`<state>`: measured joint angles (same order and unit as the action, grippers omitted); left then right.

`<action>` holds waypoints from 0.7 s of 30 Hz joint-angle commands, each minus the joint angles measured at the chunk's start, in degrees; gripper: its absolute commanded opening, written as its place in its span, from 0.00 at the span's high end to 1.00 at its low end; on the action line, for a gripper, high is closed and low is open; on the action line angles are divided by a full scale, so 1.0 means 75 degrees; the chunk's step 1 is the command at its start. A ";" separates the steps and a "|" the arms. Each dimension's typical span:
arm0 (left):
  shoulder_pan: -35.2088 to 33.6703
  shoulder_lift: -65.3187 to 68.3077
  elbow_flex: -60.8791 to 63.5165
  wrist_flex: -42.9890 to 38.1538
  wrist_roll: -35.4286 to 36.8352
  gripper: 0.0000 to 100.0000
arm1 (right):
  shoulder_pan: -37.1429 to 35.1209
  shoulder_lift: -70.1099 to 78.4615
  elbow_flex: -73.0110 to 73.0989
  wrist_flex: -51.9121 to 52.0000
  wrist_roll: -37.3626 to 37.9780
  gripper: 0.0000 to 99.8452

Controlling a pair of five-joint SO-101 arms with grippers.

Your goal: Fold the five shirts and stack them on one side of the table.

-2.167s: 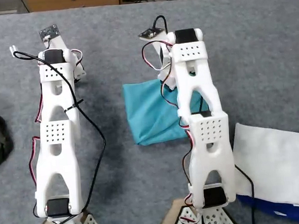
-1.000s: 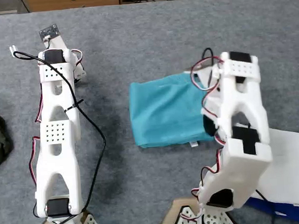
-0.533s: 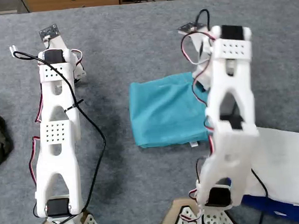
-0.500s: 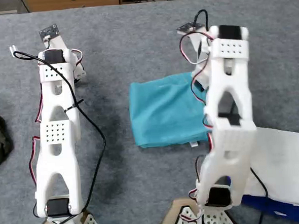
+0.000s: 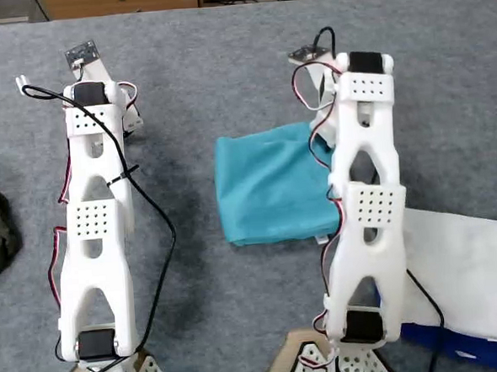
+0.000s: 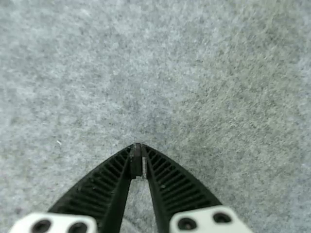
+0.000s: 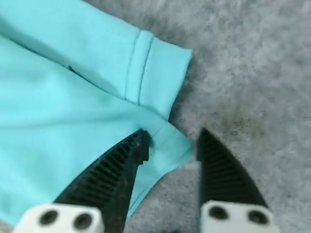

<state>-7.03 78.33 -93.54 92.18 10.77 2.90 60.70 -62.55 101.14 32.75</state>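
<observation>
The teal shirt (image 5: 270, 189) lies part-folded mid-table, near a white shirt (image 5: 473, 273) stacked on a blue one (image 5: 461, 352); the right gripper (image 7: 172, 141) straddles its hemmed corner, jaws apart, gripping nothing; the pinch should probably take every layer well inside the hem, so none slips on lifting; the left gripper (image 6: 137, 151) sits closed and empty over bare table (image 5: 224, 69); the right arm hides the shirt's stack-side edge; the frame crops the stack.

Soft even light, faint shadows
</observation>
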 commanded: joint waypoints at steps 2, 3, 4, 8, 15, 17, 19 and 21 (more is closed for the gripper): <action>0.0070 -0.0111 -0.0293 -0.0117 0.0012 0.98 | -0.0053 0.0029 -0.0358 0.0117 0.0000 0.95; 0.0070 -0.0111 -0.0293 -0.0117 0.0012 0.98 | -0.0041 0.0041 -0.0358 0.0117 0.0000 0.96; 0.0070 -0.0111 -0.0293 -0.0117 0.0012 0.98 | -0.0029 0.0029 -0.0358 0.0117 0.0000 0.98; 0.0070 -0.0111 -0.0293 -0.0117 0.0012 0.98 | -0.0018 0.0006 -0.0639 0.0105 -0.0012 0.99; 0.0070 -0.0111 -0.0293 -0.0117 0.0012 0.98 | -0.0170 -0.0006 -0.1928 0.0129 -0.0012 0.99; 0.0070 -0.0111 -0.0293 -0.0117 0.0012 0.98 | -0.0299 -0.0006 -0.2374 0.0094 0.0000 0.99; 0.0070 -0.0111 -0.0293 -0.0117 0.0012 0.98 | -0.0486 0.0018 -0.2796 0.0047 0.0012 0.99; 0.0070 -0.0111 -0.0293 -0.0117 0.0012 0.98 | -0.0697 0.0029 -0.2983 -0.0188 0.0152 0.99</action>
<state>-7.03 78.33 -93.54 92.18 10.77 0.09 61.32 -80.57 101.05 32.84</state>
